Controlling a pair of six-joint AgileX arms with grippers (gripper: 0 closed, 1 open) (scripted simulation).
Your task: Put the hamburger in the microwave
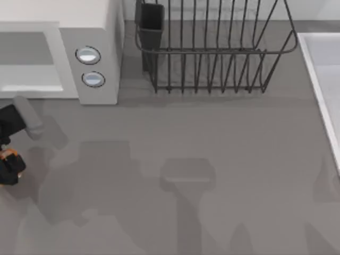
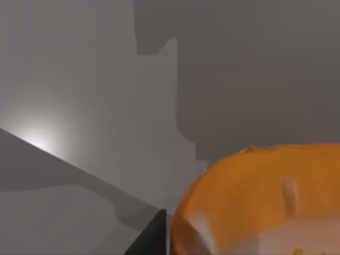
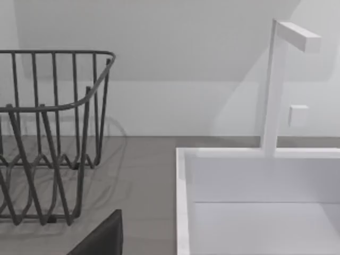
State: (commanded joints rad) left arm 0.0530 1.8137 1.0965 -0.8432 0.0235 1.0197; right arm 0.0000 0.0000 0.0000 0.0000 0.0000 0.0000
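Your left gripper (image 1: 8,169) is closed around the hamburger (image 2: 260,202), held clear of the table for carrying. The microwave (image 1: 58,32) stands open just beyond it. Right gripper: state cannot be told.

Grey table (image 1: 212,159), slightly glossy, shadow-mottled. Black wire dish rack (image 1: 212,53) at twelve o'clock. White sink (image 3: 255,202) at three o'clock, white faucet (image 3: 276,85). Pale wall (image 3: 170,53) behind.

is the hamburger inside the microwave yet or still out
Still out. The hamburger sits at the left gripper, above the table in front of the microwave.
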